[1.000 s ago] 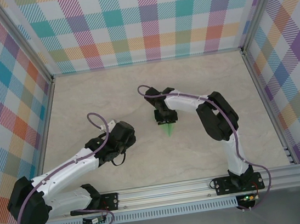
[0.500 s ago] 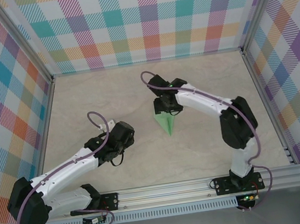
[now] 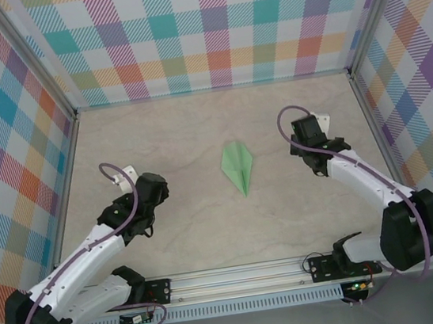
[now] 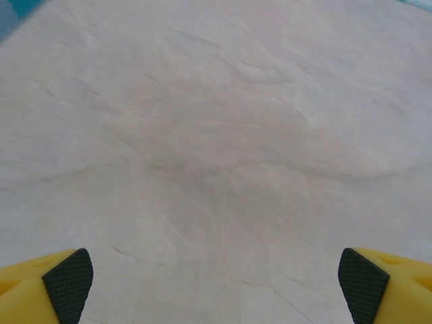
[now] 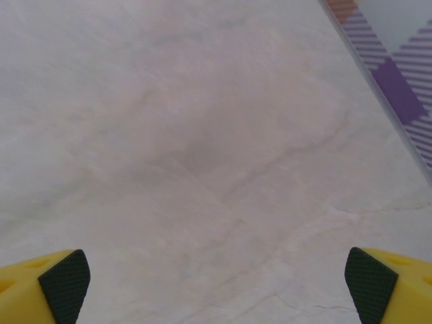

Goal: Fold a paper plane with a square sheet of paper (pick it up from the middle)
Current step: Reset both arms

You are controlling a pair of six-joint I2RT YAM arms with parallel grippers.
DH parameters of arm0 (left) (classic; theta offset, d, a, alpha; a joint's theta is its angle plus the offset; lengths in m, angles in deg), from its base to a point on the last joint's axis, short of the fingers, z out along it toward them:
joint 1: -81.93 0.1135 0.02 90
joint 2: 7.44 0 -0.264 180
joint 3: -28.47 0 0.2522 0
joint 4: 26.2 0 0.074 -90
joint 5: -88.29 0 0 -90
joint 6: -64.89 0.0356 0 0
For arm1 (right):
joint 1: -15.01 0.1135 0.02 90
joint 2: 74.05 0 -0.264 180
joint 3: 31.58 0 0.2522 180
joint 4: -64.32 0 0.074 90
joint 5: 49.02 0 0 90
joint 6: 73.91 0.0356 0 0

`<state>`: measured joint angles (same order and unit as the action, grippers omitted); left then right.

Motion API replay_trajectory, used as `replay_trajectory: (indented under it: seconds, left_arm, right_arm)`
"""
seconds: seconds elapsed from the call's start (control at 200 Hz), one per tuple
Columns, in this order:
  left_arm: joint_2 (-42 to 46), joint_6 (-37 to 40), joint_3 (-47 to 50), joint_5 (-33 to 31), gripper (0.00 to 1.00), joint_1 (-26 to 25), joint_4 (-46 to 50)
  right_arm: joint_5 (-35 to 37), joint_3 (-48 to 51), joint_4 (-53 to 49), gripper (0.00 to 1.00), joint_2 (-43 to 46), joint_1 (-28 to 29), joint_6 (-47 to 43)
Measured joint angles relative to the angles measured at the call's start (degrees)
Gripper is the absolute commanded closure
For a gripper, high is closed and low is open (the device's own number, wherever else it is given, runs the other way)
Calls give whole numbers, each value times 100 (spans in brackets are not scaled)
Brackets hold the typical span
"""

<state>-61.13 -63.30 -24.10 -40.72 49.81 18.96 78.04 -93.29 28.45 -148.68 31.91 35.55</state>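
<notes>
Plane (image 3: 239, 167): light green paper dart lying flat near the middle of the table (image 3: 164, 129), between the left gripper (image 4: 216, 287) and the right gripper (image 5: 216, 287) and well apart from both. Its long axis runs far to near with a slight lean. The sharp nose points toward the near edge, the blunter tail toward the far edge. Judged very light, thin, easily slid or crushed. A gentle pinch across the central fold at mid-length should hold it without spoiling the wings. Both grippers have their jaws spread wide, with nothing between the pads (image 4: 67, 287) but bare table.
</notes>
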Motion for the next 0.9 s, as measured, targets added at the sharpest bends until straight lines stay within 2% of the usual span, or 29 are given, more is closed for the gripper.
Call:
replay_trajectory:
  seconds: [0.18, 0.425, 0.58, 0.72, 0.9]
  left_arm:
    - [219, 920, 763, -120, 1, 734, -931]
    - [-269, 1923, 977, -46, 0, 1355, -2083]
    - [-802, 2594, 1200, 227, 0, 1543, -3338]
    - [-1130, 3012, 1742, 592, 0, 1714, -4489]
    - [-1434, 3224, 2131, 1202, 0, 2127, -5698]
  right_arm:
    - [-509, 697, 1222, 0, -487, -553, -533]
    - [-1384, 1141, 3040, 0, -1054, -761, -1274]
    - [-2000, 1471, 4096, 0, -1062, -1021, -1609]
    - [-2599, 2286, 5668, 0, -1128, -1508, -1672]
    - [-3244, 2474, 6161, 0, -1287, -1600, -1779]
